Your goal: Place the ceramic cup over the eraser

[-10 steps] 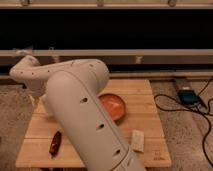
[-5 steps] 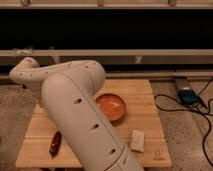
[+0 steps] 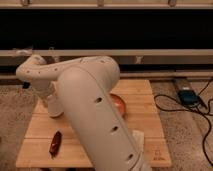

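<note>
My gripper (image 3: 53,107) is at the end of the white arm, low over the left part of the wooden table (image 3: 150,125). The arm's bulky white link (image 3: 95,115) fills the middle of the camera view and hides much of the table. A white form at the gripper's tip may be the ceramic cup, but I cannot tell it apart from the arm. The black eraser is hidden or out of view.
An orange bowl (image 3: 119,104) sits mid-table, partly behind the arm. A red pepper-like object (image 3: 55,142) lies at the front left. A pale block (image 3: 138,136) peeks out at the front right. A blue device (image 3: 187,95) and cables lie on the floor at right.
The end of the arm has shifted slightly right over the table's left part. The bowl and the red object have not moved.
</note>
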Controlling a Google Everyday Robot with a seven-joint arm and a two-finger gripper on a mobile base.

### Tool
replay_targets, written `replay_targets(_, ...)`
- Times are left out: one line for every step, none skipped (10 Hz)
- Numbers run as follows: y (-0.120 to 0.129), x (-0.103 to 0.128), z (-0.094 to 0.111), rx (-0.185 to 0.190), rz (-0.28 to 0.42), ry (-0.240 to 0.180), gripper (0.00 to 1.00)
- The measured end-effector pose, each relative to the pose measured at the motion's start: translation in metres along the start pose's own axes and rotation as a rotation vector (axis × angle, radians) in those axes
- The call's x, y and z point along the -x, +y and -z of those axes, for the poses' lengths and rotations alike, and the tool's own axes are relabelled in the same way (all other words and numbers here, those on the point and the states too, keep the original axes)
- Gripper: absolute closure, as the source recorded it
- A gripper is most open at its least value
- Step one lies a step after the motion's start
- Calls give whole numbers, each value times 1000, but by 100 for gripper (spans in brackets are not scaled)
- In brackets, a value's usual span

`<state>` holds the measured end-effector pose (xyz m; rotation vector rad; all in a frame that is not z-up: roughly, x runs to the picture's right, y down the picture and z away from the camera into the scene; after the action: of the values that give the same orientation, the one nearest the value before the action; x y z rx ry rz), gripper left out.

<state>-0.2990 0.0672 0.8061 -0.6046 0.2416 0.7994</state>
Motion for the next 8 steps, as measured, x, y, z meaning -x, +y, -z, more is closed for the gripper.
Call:
replay_targets(-10, -24, 22, 21, -2, -26, 100)
replay_targets(-18, -42, 37, 35, -4, -42, 100)
replay_targets(-26, -59, 49, 47, -6, -57, 100)
replay_targets(-34, -80, 64, 58, -11, -76, 100)
replay_targets(-46, -107, 83, 68, -19, -107, 100)
replay_targets(-55, -122, 99, 74, -27, -135, 100)
replay_targets(-65, -140, 122, 81, -41, -179, 100)
replay_targets(-73, -156, 146, 91, -51, -228, 100)
